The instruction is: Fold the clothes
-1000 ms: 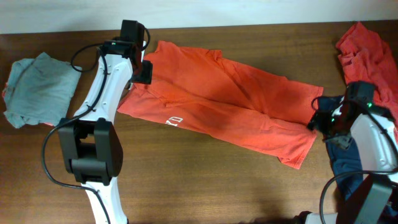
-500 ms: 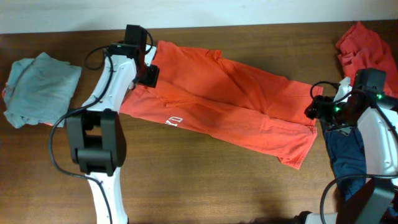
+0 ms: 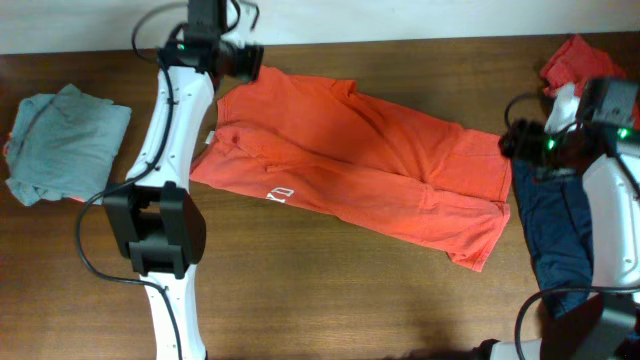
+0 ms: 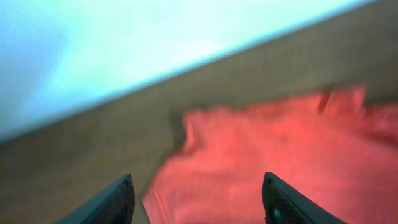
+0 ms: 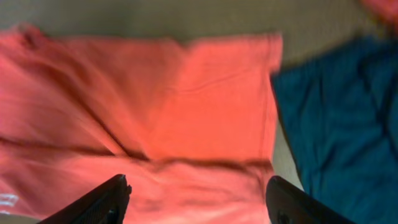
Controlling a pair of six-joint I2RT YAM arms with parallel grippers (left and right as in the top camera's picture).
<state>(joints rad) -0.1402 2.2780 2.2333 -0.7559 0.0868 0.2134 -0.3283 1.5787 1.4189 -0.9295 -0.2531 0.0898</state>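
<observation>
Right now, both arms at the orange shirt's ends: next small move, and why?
Probably lower both grippers and pinch the edges of the orange T-shirt. The left gripper hovers open over its far left corner, the right gripper open at its right end; neither holds fabric, and the shirt lies stretched out.

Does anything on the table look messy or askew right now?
The orange T-shirt lies slanted across the table, creased through its middle. At the right, a navy garment lies bunched, and a red garment sits crumpled in the far corner.
</observation>
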